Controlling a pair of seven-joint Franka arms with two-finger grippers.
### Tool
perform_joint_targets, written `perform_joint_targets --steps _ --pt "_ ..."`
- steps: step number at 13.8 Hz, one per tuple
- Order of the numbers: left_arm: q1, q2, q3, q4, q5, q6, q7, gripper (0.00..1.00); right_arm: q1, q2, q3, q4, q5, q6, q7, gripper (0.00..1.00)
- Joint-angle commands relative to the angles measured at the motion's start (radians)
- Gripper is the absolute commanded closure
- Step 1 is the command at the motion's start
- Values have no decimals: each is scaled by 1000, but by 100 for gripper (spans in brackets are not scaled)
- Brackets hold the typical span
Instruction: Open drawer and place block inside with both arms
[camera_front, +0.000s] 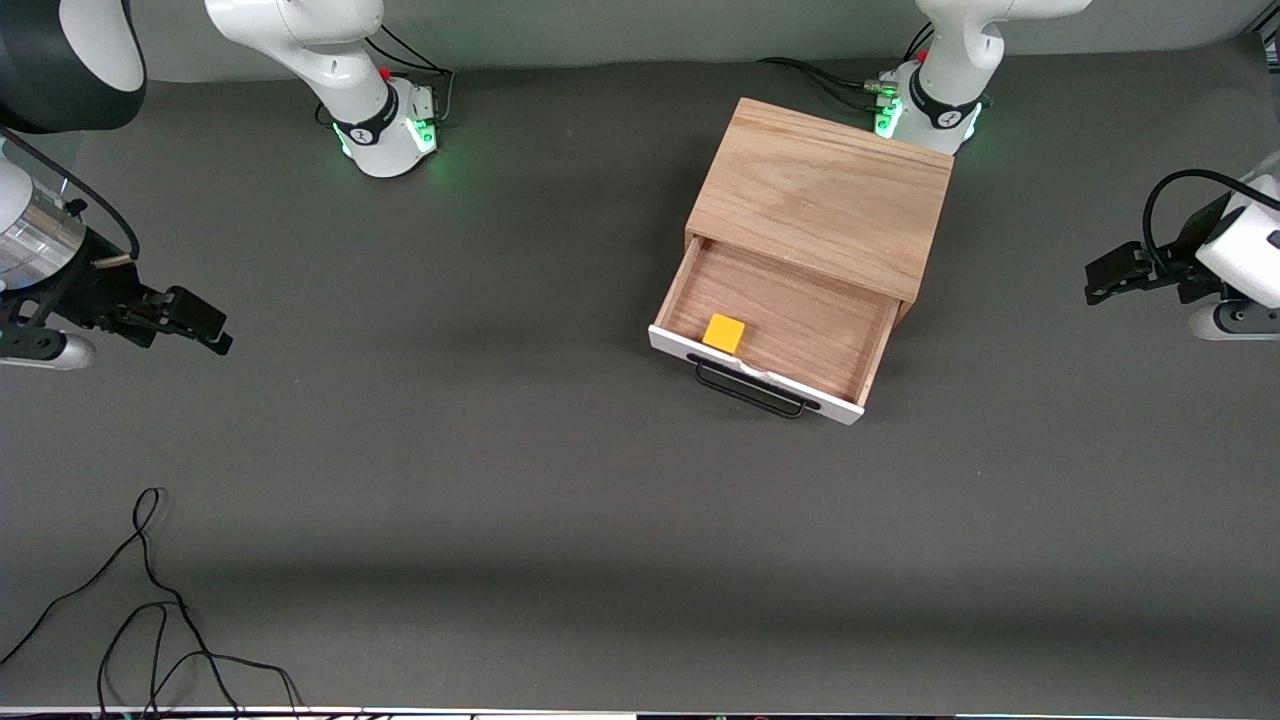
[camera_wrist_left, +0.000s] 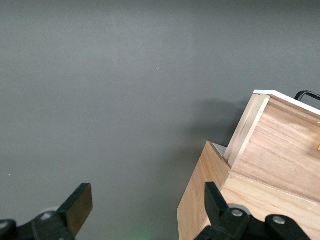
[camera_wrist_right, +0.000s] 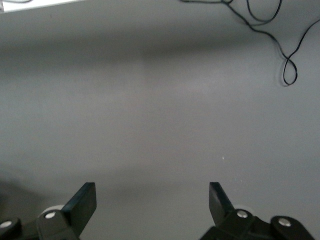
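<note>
Since the block (camera_front: 724, 333) already lies in the open drawer (camera_front: 770, 330), light, stiff and best pinched by its flat sides, the left gripper (camera_wrist_left: 145, 210) and right gripper (camera_wrist_right: 150, 205) hover empty, fingers apart, at the table's ends.

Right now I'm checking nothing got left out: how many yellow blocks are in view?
1. The yellow block lies inside the open drawer, close to its white front panel. The closed part of the oak box could hide others.
</note>
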Motion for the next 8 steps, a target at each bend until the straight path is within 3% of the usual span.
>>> perform_joint_targets --steps 1,8 --pt "-10 -16 12 -15 1 -1 16 0 2 -5 0 -20 24 -16 -40 0" --pt "-15 -13 12 -15 1 -2 11 0 0 30 -1 17 23 -105 -69 0"
